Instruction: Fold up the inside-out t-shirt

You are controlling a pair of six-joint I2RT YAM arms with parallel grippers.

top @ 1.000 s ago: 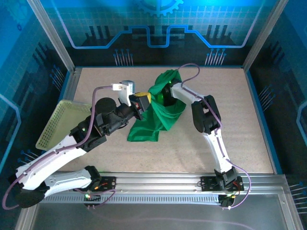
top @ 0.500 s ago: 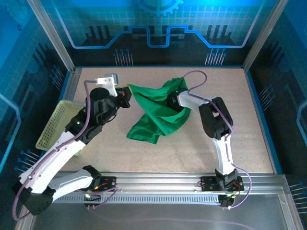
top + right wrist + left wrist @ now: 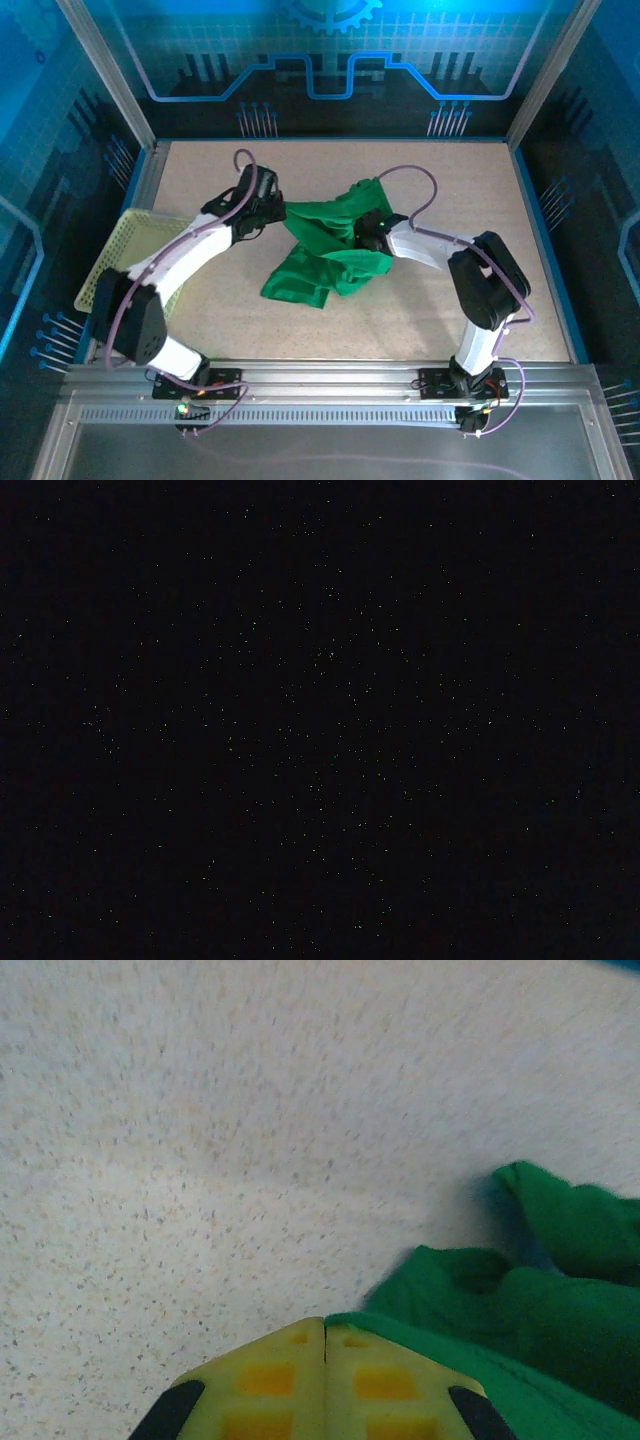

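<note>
Basically spreading step: t-shirt [image 3: 320, 262] lay bunched at mid-frame, left gripper [image 3: 272, 203] pinched shut on its upper-left edge, right gripper [image 3: 368, 232] closed inside the cloth, apparently gripping; next probably needed pulling apart flat.

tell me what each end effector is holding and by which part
Left end effector pinches the t-shirt at its far-left edge. Right end effector is shut, sunk in the shirt's middle folds; its hold cannot be told.
</note>
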